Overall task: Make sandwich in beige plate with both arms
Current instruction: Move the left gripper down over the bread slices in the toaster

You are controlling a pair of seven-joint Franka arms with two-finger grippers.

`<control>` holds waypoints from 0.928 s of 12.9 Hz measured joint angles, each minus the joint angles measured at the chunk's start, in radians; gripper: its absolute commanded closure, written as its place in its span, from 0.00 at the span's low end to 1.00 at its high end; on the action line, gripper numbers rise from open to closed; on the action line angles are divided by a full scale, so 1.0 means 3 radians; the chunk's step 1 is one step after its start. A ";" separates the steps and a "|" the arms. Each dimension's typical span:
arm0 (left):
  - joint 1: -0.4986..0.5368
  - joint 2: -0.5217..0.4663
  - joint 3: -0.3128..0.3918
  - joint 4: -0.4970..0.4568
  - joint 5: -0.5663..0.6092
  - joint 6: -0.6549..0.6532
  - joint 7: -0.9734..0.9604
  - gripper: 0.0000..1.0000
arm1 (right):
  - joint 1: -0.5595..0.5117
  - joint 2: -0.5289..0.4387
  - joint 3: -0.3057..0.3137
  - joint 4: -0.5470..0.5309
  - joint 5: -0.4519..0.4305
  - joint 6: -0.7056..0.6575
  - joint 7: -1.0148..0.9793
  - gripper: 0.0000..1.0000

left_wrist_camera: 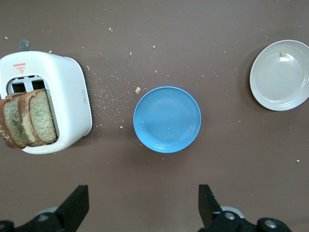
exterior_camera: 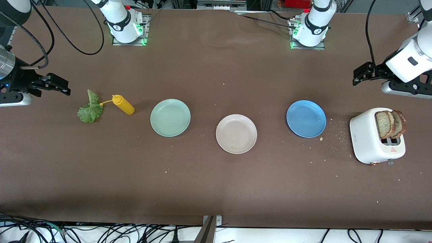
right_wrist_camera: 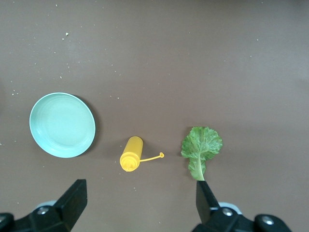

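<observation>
The beige plate lies mid-table, holding only a crumb. Two brown toast slices stand up out of the white toaster at the left arm's end. A ruffled green lettuce leaf lies flat on the table at the right arm's end. My left gripper hangs open and empty over bare table by the toaster. My right gripper hangs open and empty over bare table beside the lettuce.
A mint-green plate and a blue plate flank the beige one. A yellow squeeze bottle lies on its side between the lettuce and the mint-green plate. Crumbs are scattered between the toaster and the blue plate.
</observation>
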 measured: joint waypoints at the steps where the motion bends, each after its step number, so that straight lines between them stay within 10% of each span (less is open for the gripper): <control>1: 0.0017 0.0016 0.0003 0.0000 -0.0049 0.0000 0.0000 0.00 | 0.0000 0.0000 0.0000 0.0000 0.0000 -0.0001 0.0000 0.00; 12: 0.0024 0.0247 -0.0007 0.0001 -0.0085 0.0148 -0.0006 0.00 | -0.0003 0.0003 -0.0003 0.0000 0.0000 -0.0002 0.0000 0.00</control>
